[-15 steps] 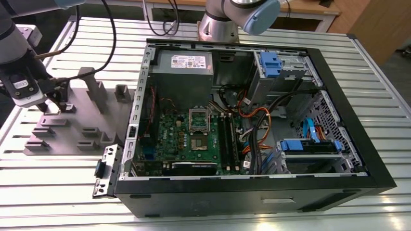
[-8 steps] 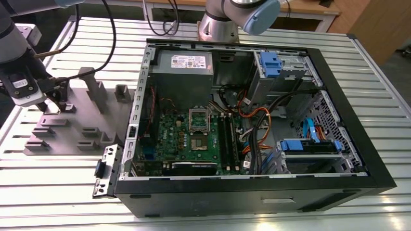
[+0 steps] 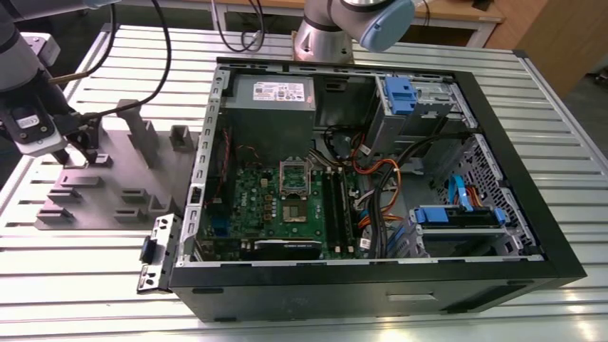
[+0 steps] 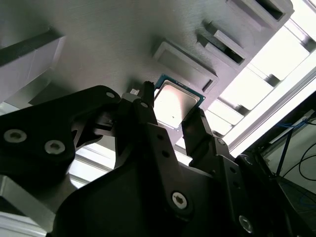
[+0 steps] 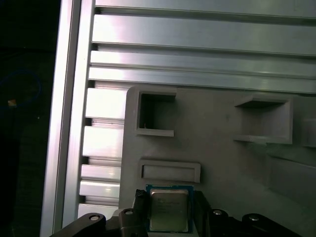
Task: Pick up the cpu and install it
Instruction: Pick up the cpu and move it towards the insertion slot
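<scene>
The tool (image 4: 173, 109) hangs low over a grey moulded parts holder (image 3: 105, 192) that lies on the slatted metal counter (image 3: 95, 285). The open computer case (image 3: 532, 235) stands well off to the tool's side.

In both wrist views the cpu (image 5: 169, 210) sits right between the two black fingers (image 4: 143, 111). Its silver-grey lid faces the cameras and its green rim shows at the edges. One finger lies against each of two opposite edges with no gap that I can make out, so I judge the tool to be pinching the cpu by its sides. The chip is flat against the holder's surface or barely above it, and I cannot tell which. A low rectangular raised block (image 5: 170, 171) of the holder stands just beyond the fingertips, close to the chip's far edge.

The step in hand looks like the pick-up: the grasp is made, and the chip is not yet clear of its place on the holder. Installation is undone, since the motherboard's socket (image 3: 293, 173) in the case is far from the tool.

Lifting calls for a straight rise that keeps the chip level and clear of that raised block. The grip must be firm enough that the thin edges do not slip.
</scene>
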Available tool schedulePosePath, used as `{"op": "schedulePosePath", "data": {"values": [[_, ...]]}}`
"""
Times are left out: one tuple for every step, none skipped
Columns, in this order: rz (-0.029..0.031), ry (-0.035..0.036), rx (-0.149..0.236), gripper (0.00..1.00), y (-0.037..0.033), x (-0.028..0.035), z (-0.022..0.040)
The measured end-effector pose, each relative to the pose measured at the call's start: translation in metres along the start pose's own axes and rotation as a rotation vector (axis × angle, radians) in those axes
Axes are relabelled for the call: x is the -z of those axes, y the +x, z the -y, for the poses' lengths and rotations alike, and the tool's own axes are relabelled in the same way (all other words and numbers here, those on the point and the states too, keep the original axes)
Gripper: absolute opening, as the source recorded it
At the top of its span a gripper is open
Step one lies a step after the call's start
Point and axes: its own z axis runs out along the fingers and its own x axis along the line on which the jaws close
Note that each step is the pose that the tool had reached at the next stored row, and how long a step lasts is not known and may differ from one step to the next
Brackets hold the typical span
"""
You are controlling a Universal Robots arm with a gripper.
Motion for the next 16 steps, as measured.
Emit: {"op": "schedulePosePath", "data": {"values": [[0.0000, 0.0000, 0.000, 0.47, 0.0000, 0.0016, -0.0001], [0.0000, 0.0000, 0.000, 0.47, 0.0000, 0.0016, -0.0001], [0.0000, 0.0000, 0.000, 0.47, 0.0000, 0.0018, -0.0001], [-0.0002, 0.0001, 0.000, 0.47, 0.0001, 0.0022, -0.0001], [-0.0005, 0.0003, 0.000, 0.47, 0.0001, 0.0028, -0.0001], [-0.0003, 0.0002, 0.000, 0.47, 0.0001, 0.0033, -0.0002], [-0.0001, 0.0000, 0.000, 0.47, 0.0001, 0.0039, -0.0002], [-0.0001, 0.0001, 0.000, 0.47, 0.0001, 0.0046, -0.0003], [0.0000, 0.0000, 0.000, 0.47, 0.0001, 0.0051, -0.0003], [0.0002, -0.0001, 0.000, 0.47, 0.0001, 0.0054, -0.0003], [0.0003, -0.0001, 0.000, 0.47, 0.0001, 0.0055, -0.0003], [0.0001, 0.0000, 0.000, 0.47, 0.0001, 0.0059, -0.0003], [0.0000, 0.0000, 0.000, 0.47, 0.0001, 0.0060, -0.0003], [0.0000, 0.0000, 0.000, 0.47, 0.0001, 0.0061, -0.0003], [0.0001, -0.0001, 0.000, 0.47, 0.0001, 0.0061, -0.0003], [0.0000, 0.0000, 0.000, 0.47, 0.0001, 0.0062, -0.0004]]}}
